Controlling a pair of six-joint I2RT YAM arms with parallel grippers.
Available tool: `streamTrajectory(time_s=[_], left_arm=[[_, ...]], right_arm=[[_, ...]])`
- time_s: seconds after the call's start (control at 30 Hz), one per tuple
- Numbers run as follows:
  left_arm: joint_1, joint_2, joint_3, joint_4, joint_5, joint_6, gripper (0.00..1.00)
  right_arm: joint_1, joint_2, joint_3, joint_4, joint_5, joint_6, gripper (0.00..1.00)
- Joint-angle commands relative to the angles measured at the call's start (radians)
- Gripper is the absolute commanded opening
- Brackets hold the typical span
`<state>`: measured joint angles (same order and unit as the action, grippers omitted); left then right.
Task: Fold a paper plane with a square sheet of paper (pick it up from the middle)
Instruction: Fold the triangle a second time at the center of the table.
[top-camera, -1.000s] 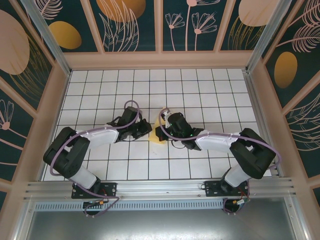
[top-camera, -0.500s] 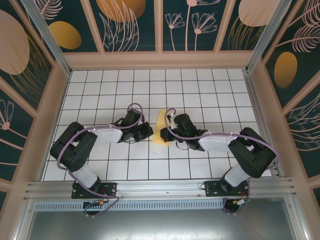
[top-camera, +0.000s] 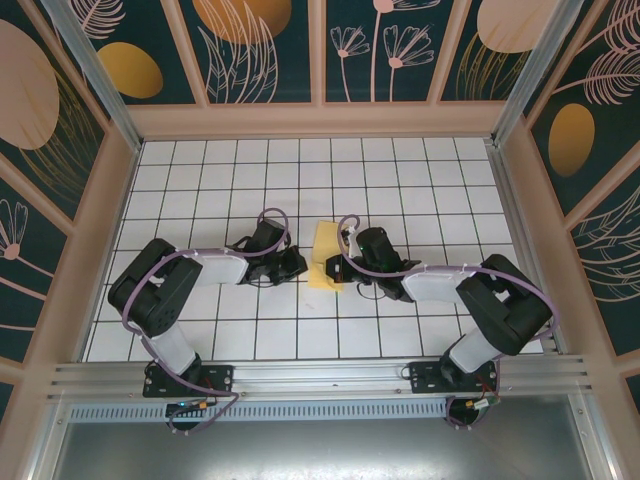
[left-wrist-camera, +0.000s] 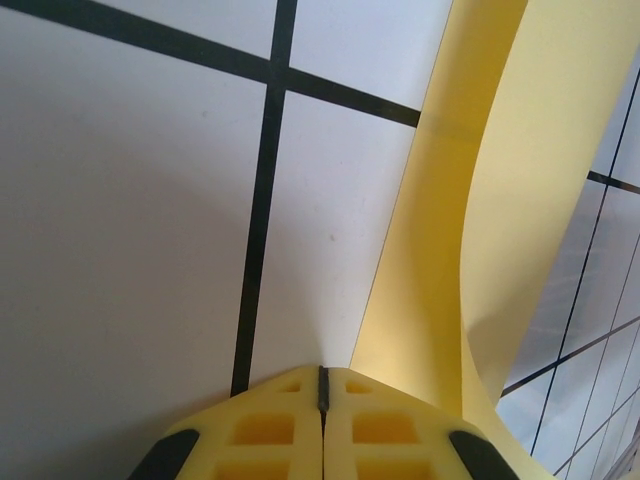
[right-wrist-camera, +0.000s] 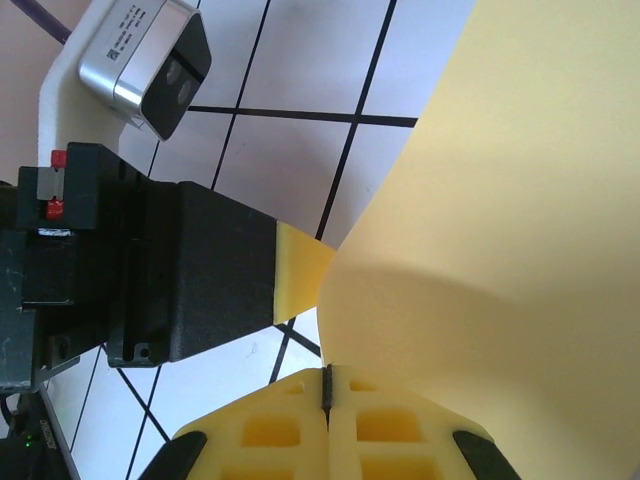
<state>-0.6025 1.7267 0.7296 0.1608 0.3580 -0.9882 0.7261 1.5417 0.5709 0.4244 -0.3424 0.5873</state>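
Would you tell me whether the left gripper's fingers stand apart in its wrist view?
No, the left gripper has its fingers pressed together, beside the yellow paper.

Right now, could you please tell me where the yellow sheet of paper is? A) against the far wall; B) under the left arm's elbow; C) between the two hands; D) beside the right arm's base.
C: in the top view the yellow sheet of paper sits between the left hand and the right hand, one on each side of it.

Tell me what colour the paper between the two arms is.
The sheet of paper is plain pale yellow; the right wrist view shows it best.
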Motion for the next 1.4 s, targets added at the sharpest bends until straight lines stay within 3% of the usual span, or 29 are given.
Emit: streamTrajectory(time_s=[0.0, 0.17, 0.87, 1.0, 1.37], left_arm=[[-0.007, -0.006, 0.02, 0.001, 0.001, 0.017, 0.09], [-0.019, -0.067, 0.025, 0.022, 0.035, -0.013, 0.09], [-0.054, 0.048, 0.048, -0.004, 0.045, -0.011, 0.03], [-0.054, 0.069, 0.054, -0.074, -0.026, 0.022, 0.0], [-0.053, 0.086, 0.064, -0.118, -0.063, 0.058, 0.0]], right_arm=[[-0.007, -0.01, -0.017, 0.043, -0.018, 0.019, 0.0], [-0.007, -0.011, -0.019, 0.046, -0.015, 0.022, 0.0], [-0.007, -0.011, -0.017, 0.051, -0.018, 0.022, 0.0], [-0.008, -0.022, -0.017, 0.038, -0.004, 0.018, 0.0], [-0.107, -0.028, 0.001, -0.062, -0.02, -0.089, 0.0]])
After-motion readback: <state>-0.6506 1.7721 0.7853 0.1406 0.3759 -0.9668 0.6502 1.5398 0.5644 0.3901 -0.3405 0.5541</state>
